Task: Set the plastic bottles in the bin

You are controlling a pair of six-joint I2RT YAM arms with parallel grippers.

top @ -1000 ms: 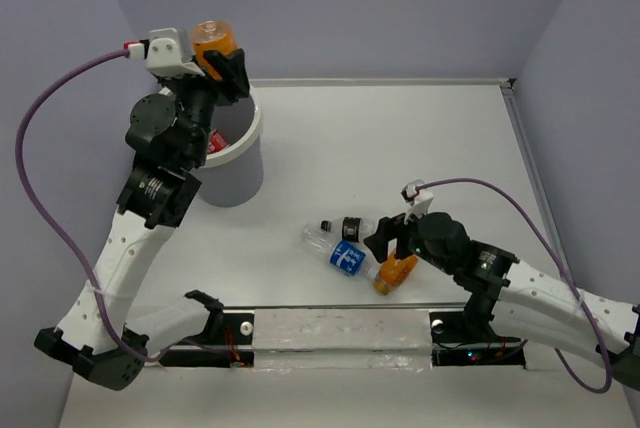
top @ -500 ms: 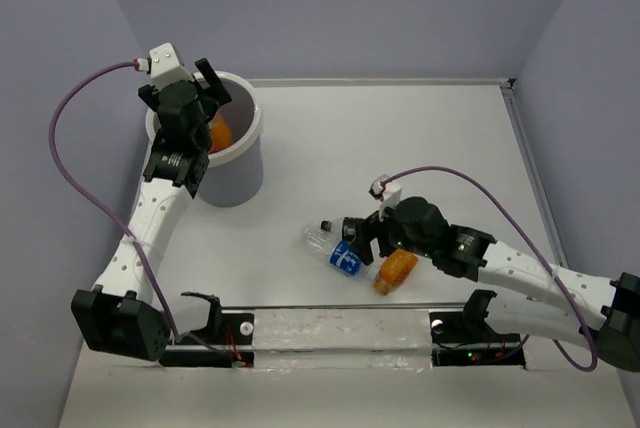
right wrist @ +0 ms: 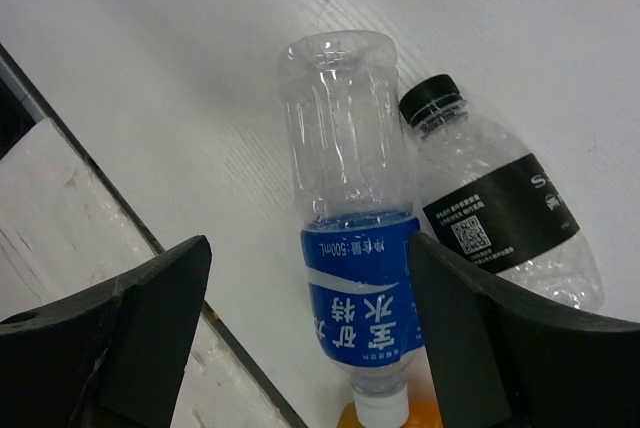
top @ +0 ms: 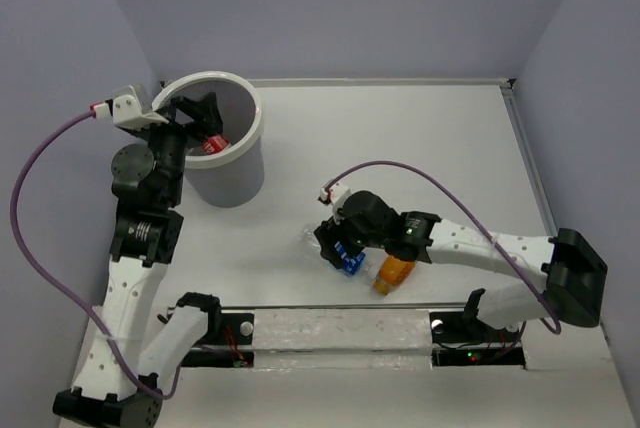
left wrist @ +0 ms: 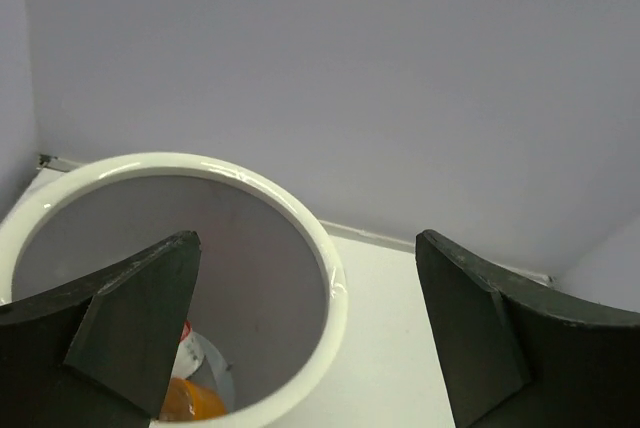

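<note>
Right wrist view is showing the right gripper (right wrist: pixel 310 243) hanging with its fingers spread wide on either side of the blue-labelled bottle (right wrist: pixel 348 248), which is lying on the table (right wrist: pixel 150 68) near the front edge; the fingers are not touching it. I am judging the step in hand to be the pickup of this bottle, and the next move is calling for a descent and a squeeze across the body (thin clear plastic, likely to buckle or skid). Its label is reading "500mL" beside white Chinese characters, seen upside down. Just beside it, seemingly touching, the black-labelled bottle (right wrist: pixel 505 213) is carrying a QR code and white lettering cut off by the bottle's curve, and an orange bottle (top: pixel 395 273) is lying at the blue one's cap. Farther back on the left, the left gripper (left wrist: pixel 307 238) is hovering parted and empty over the bin (top: pixel 250 118), where a red-labelled bottle (top: pixel 213 143) and a second orange bottle (left wrist: pixel 190 403) are lying.
</note>
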